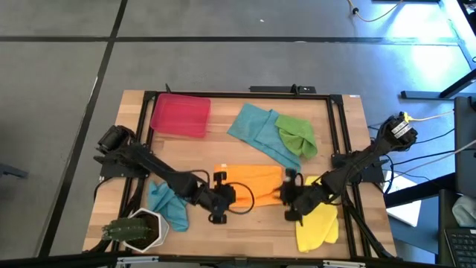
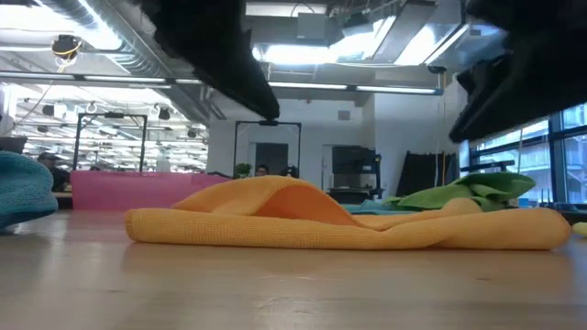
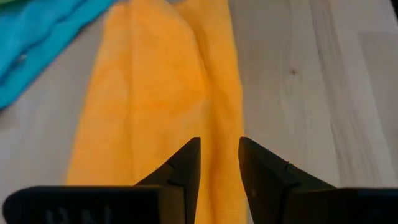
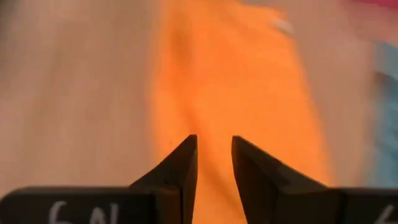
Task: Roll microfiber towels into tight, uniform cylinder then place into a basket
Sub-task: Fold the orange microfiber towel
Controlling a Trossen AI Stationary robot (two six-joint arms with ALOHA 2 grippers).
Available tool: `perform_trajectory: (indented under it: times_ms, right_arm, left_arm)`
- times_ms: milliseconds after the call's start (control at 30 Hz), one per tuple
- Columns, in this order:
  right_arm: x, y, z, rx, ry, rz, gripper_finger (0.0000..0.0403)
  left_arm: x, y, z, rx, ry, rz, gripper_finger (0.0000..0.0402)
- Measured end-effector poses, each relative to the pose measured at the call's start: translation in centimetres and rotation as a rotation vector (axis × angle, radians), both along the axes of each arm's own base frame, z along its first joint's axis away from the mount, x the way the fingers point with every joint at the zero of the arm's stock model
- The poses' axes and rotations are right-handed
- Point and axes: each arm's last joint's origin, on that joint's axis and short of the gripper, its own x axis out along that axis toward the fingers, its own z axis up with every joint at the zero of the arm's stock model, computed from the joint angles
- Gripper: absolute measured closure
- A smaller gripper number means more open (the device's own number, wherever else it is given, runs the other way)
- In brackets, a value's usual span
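Note:
The orange towel (image 1: 253,181) lies mid-table, folded into a long strip, with a hump in its middle in the low view (image 2: 348,225). My left gripper (image 1: 225,196) hovers over the strip's left end. Its fingers are narrowly open above the cloth (image 3: 219,149). My right gripper (image 1: 288,195) hovers over the right end, also narrowly open (image 4: 214,146). The red basket (image 1: 180,114) stands at the far left. One teal towel (image 1: 256,130) and the green towel (image 1: 296,134) lie far centre. The other teal towel (image 1: 167,202) lies near left, and the yellow towel (image 1: 318,223) near right.
A white hexagonal pot with a plant (image 1: 140,229) stands at the near left corner. A black frame (image 1: 145,119) runs along the table's edges. Bare wood shows between the orange towel and the near edge.

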Motion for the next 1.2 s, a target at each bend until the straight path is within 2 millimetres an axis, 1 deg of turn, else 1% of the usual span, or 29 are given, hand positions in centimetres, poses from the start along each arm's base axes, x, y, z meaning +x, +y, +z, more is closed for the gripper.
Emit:
perform_trajectory:
  times_ms: [100,233,400,533,633,800,967,1200]
  right_arm:
    - [0.6,0.8,-0.7,0.067,-0.050,0.093,0.0302]
    - [1.0,0.8,-2.6,0.040,0.003,0.086,0.0302]
    - [1.8,0.2,-4.9,0.033,0.084,0.051,0.0302]
    - [2.1,-0.2,-6.2,0.041,0.133,0.033,0.0302]
    - [2.2,-0.3,-6.6,0.051,0.147,0.027,0.0302]
    - [2.3,-0.3,-6.8,0.049,0.150,0.029,0.0302]
    - [2.3,-0.3,-6.8,0.054,0.154,0.035,0.0302]
    - [2.2,-0.3,-6.8,0.054,0.158,0.038,0.0302]
  left_arm:
    - [0.5,-0.8,-1.3,0.002,-0.006,-0.003,0.0304]
    - [1.0,-1.1,-3.2,0.002,0.014,-0.002,0.0304]
    - [1.6,-0.7,-4.7,0.003,0.051,0.006,0.0304]
    - [2.0,0.1,-5.5,0.013,0.077,0.027,0.0304]
    - [2.4,1.1,-5.4,0.029,0.072,0.067,0.0304]
    - [2.9,3.0,-4.9,0.132,0.040,0.154,0.0304]
    - [2.7,5.8,-5.4,0.205,0.133,0.249,0.0304]
    - [1.3,9.2,-6.0,0.310,0.298,0.439,0.0304]
